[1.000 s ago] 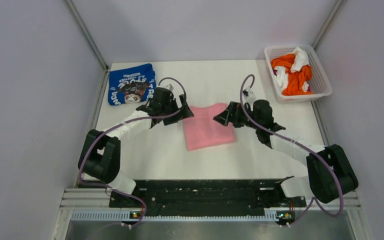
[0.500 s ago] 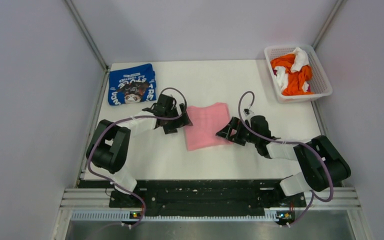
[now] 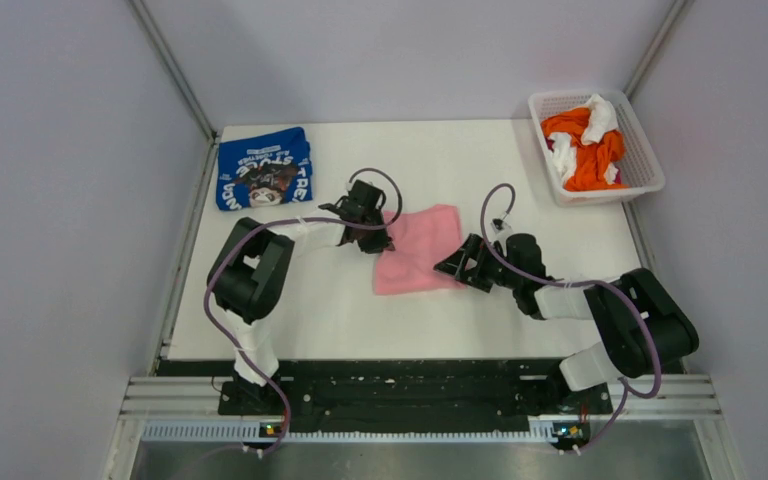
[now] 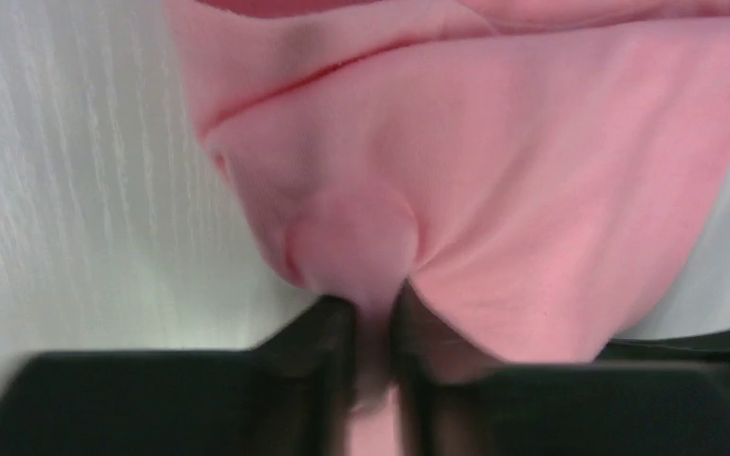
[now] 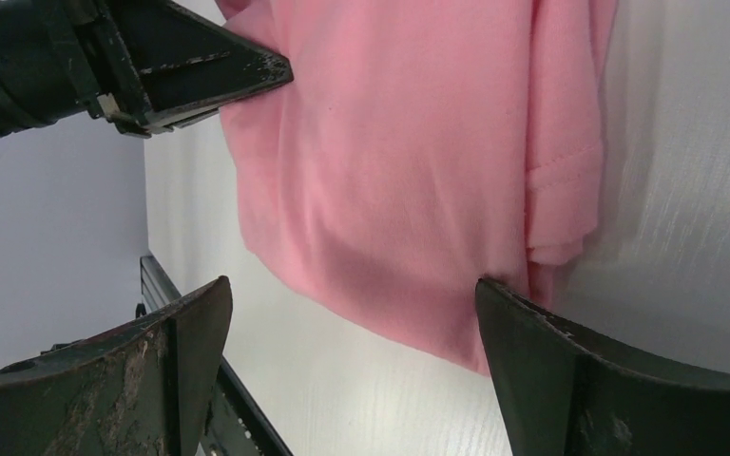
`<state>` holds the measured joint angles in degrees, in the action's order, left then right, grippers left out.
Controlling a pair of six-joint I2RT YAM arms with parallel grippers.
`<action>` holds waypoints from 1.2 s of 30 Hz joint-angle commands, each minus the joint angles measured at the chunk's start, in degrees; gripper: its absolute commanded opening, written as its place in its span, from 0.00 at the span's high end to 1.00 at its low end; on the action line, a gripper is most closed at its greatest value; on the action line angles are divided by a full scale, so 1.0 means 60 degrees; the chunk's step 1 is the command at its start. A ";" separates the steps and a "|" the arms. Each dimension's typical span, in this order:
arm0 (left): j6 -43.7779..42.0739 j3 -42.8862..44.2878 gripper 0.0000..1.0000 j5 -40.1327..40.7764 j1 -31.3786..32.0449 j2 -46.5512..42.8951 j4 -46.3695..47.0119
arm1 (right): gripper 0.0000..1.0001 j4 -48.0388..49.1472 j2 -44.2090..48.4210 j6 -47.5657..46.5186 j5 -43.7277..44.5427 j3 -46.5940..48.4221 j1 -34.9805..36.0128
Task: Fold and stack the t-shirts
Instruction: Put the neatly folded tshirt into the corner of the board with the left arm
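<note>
Left gripper (image 3: 378, 238) clenched on pink shirt (image 3: 418, 250) at its left edge, cloth puckered between jaws. Right gripper (image 3: 454, 267) spread wide at shirt's near right corner, grasping nothing. Pink shirt lies mid table (image 3: 480, 160); folded blue shirt (image 3: 263, 168) at far left corner.

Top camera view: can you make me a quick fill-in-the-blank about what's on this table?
The left gripper is pinching a t-shirt coloured ____.
The right gripper has its jaws ____.
The blue t-shirt lies folded at the far ____ corner of the table.
Missing: pink; open; left.
</note>
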<state>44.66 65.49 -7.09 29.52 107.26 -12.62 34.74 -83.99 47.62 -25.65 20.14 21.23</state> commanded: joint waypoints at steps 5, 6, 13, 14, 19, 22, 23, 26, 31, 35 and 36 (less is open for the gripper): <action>-0.0192 0.1999 1.00 0.3638 0.0633 0.1327 -0.2992 | 0.01 -0.1666 0.0784 -0.0474 0.0291 -0.0198 -0.0031; -0.0422 0.2200 1.00 0.4023 0.0680 0.1268 -0.3133 | 0.01 -0.1812 0.1048 -0.0488 0.0373 -0.0162 -0.0032; -0.2347 0.3400 1.00 0.6809 0.0731 0.0966 -0.3389 | 0.01 -0.3870 0.3507 -0.0806 0.2416 0.0288 -0.0035; -0.2674 0.3600 1.00 0.7245 0.0721 0.0994 -0.3475 | 0.01 -0.4142 0.3848 -0.0837 0.2803 0.0277 -0.0038; -0.4630 0.3996 1.00 0.8640 0.0537 0.1243 -0.2571 | 0.01 -0.4769 0.5223 -0.0955 0.3977 -0.0059 -0.0034; -0.5410 0.4651 1.00 0.9122 0.0249 0.1667 -0.2605 | 0.01 -0.4745 0.5595 -0.1075 0.4048 -0.0176 -0.0037; -0.5679 0.4891 1.00 0.9297 0.0156 0.1867 -0.2630 | 0.01 -0.4781 0.5623 -0.1069 0.4021 -0.0165 -0.0025; -0.6837 0.5255 1.00 0.9726 -0.0110 0.2105 -0.2027 | 0.01 -0.4809 0.5494 -0.1137 0.3935 -0.0135 -0.0029; -0.8228 0.6039 1.00 0.9993 -0.0695 0.2367 -0.1447 | 0.01 -0.4652 0.5201 -0.1242 0.3832 -0.0092 -0.0038; -0.9275 0.6334 1.00 1.0231 -0.1085 0.2431 -0.0538 | 0.01 -0.4541 0.5086 -0.1271 0.3862 -0.0117 -0.0038; -0.9361 0.6336 1.00 1.0190 -0.1177 0.2421 -0.0363 | 0.01 -0.4481 0.5045 -0.1273 0.3854 -0.0143 -0.0031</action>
<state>-3.60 100.20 50.17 24.27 122.80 -23.29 5.89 -53.17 41.08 -3.16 19.46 21.21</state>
